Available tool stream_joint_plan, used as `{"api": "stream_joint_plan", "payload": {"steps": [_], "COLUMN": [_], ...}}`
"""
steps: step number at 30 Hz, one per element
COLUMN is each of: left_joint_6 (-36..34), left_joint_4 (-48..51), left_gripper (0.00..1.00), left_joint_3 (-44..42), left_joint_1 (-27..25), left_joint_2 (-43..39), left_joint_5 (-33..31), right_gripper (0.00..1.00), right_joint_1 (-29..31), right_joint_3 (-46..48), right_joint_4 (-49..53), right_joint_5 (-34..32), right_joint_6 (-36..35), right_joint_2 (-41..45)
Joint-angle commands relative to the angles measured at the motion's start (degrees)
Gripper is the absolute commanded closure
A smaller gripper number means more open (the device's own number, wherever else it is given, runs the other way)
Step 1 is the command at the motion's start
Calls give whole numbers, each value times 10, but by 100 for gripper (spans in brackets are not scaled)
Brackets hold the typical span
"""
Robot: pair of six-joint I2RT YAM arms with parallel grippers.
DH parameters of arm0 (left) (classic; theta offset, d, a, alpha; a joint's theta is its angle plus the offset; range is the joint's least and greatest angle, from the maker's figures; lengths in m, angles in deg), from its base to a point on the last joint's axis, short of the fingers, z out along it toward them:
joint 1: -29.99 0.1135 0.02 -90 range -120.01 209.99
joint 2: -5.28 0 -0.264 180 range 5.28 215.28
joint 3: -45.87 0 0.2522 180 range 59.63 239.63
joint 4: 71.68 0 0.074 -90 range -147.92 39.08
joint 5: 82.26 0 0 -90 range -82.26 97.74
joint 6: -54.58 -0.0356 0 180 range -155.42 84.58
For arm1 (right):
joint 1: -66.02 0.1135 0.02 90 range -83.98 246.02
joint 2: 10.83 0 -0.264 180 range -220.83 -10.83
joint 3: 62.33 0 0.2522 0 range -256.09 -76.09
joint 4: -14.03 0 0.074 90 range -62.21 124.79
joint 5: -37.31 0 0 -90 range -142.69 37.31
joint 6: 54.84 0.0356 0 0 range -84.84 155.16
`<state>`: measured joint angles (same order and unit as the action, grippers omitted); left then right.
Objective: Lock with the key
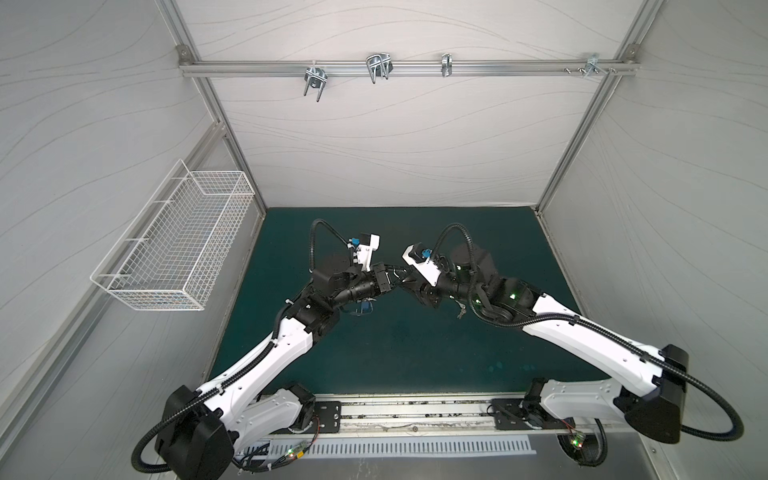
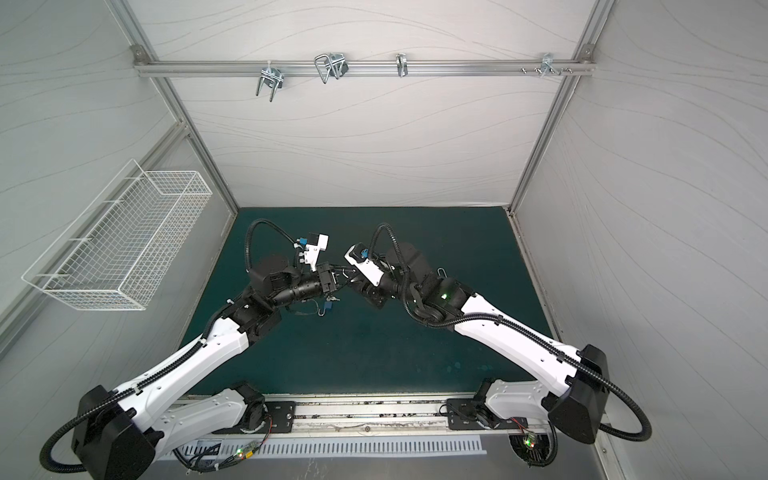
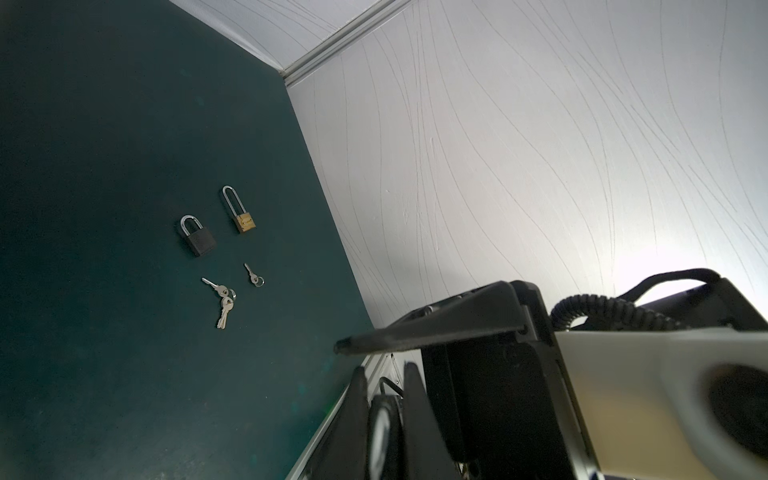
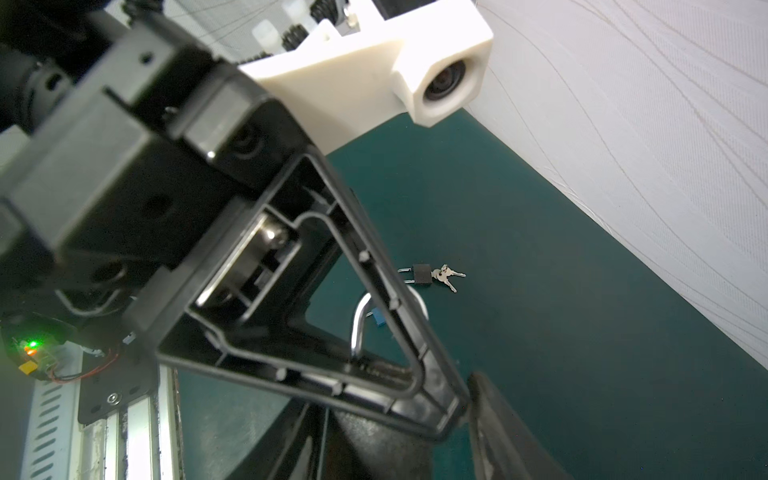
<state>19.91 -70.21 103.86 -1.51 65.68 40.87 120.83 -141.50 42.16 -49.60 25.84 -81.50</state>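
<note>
Left end effector (image 2: 341, 277) near blue padlock (image 2: 328, 306)

We see two arms—left arm (image 1: 266, 357) and right arm (image 1: 590, 345)—in white shells with black joints and blocky black elbows. Ribbed black cables (image 1: 455, 225) arch over each wrist beside white camera housings (image 1: 426, 268); a green light (image 1: 513, 296) glows at four o'clock.

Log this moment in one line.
left end effector: shut, contents unclear | right end effector: open, facing it | blue padlock: on mat
</note>
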Motion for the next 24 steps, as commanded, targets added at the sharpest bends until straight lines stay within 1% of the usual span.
{"api": "stream_joint_plan", "payload": {"steps": [1, 3, 8, 9, 10, 12, 13, 14, 15, 16, 17, 19, 21, 22, 23, 24], "left_joint_6": [6, 5, -2, -4, -8, -26, -36, -47, -56, -62, -69, -81, -96, -100, -107, -116], "left_joint_4": [-36, -35, -28, -26, -20, 10, 26, 46, 63, 75, 89, 120, 140, 144, 147, 150], "left_gripper": [100, 100, 100, 92, 79, 57, 49, 33, 20, 11, 9, 11, 13, 17, 24, 29], "left_joint_3": [27, 25, 31, 31, 34, 48, 56, 63, 69, 74, 80, 93, 99, 99, 99, 101], "left_joint_1": [-3, -3, -3, -2, -2, -3, -3, -3, -2, -2, -2, -2, -2, -2, -2, -2], "left_joint_2": [-15, -16, -22, -24, -26, -31, -34, -37, -40, -42, -44, -42, -41, -44, -46, -48], "left_joint_5": [7, 7, 6, 5, 1, -8, -15, -23, -30, -35, -40, -45, -39, -35, -28, -14], "right_gripper": [55, 62, 94, 100, 100, 100, 100, 100, 100, 100, 100, 100, 100, 100, 100, 100], "right_joint_1": [4, 4, 4, 4, 4, 3, 3, 2, 2, 2, 2, 0, -18, -31, -47, -61], "right_joint_3": [-13, -12, -2, 1, 4, 10, 12, 15, 18, 20, 23, 33, 39, 38, 35, 32], "right_joint_4": [9, 8, 2, 2, 0, -1, -1, 0, 2, 4, 7, 12, 20, 27, 37, 48], "right_joint_5": [1, 2, -5, -7, -10, -14, -14, -13, -14, -12, -8, 10, 48, 76, 102, 122], "right_joint_6": [-7, -5, -5, -6, -5, -5, -5, -6, -6, -7, -15, -40, -54, -54, -54, -55], "right_joint_2": [-2, 0, 17, 21, 26, 38, 43, 49, 55, 59, 65, 76, 92, 97, 102, 106]}}
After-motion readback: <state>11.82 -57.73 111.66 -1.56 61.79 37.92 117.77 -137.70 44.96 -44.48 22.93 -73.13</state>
